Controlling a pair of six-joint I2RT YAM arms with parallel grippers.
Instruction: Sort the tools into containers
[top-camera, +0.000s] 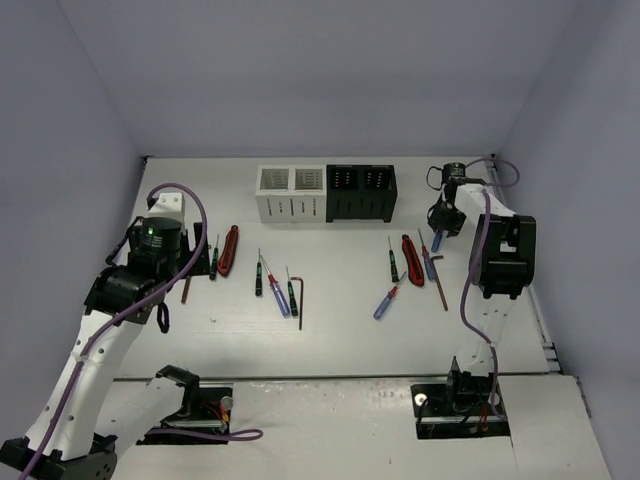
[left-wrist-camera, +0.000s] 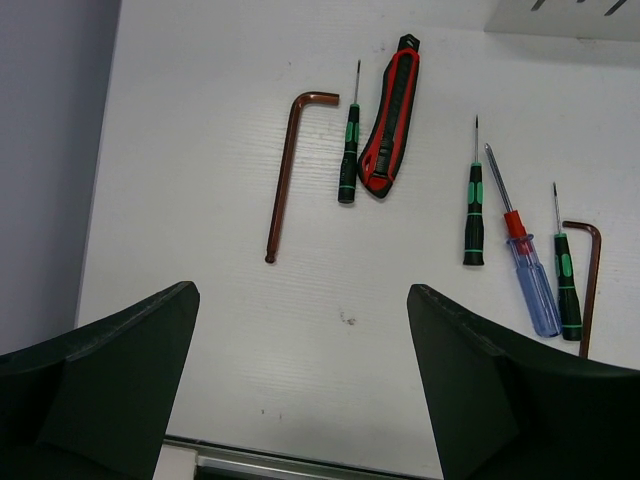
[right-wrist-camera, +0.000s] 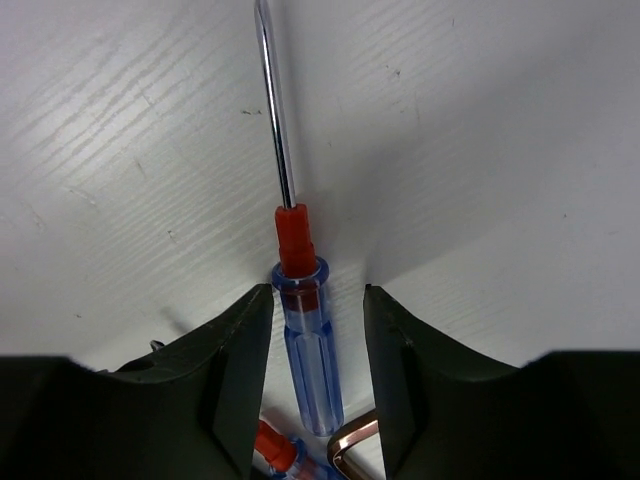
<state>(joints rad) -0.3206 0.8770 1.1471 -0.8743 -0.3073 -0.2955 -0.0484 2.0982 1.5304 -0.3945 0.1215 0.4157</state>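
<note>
The right gripper (right-wrist-camera: 317, 305) is down at the table (right-wrist-camera: 480, 150), its two matte black fingers (right-wrist-camera: 230, 360) set either side of a blue-handled screwdriver (right-wrist-camera: 305, 350). The jaws stand partly apart. One finger looks to be against the clear plastic handle, while the other has a sliver of shadowed table beside it, so I would not call it clamped. It straddles the fluted handle rather than the thin steel shaft, I'd guess because the thick part gives the flat pads more to bite on. The shaft runs straight out ahead of the fingertips, with a red collar just level with them. Back toward the wrist, the bend of a coppery hex key (right-wrist-camera: 350, 435) and the red end of a second screwdriver (right-wrist-camera: 272, 445) peek out.

The left gripper (left-wrist-camera: 302, 292) hangs over the table, jaws wide apart with nothing between them. Ahead of it, side by side, lie a long L-shaped hex key (left-wrist-camera: 285, 180), a green-banded screwdriver (left-wrist-camera: 349, 160) and a glossy red-and-black utility knife (left-wrist-camera: 390, 120). The slotted white box (top-camera: 291, 193) and black box (top-camera: 361, 192) stand at the back of the table between the two grippers. They are too small for me to tell what they hold.
</note>
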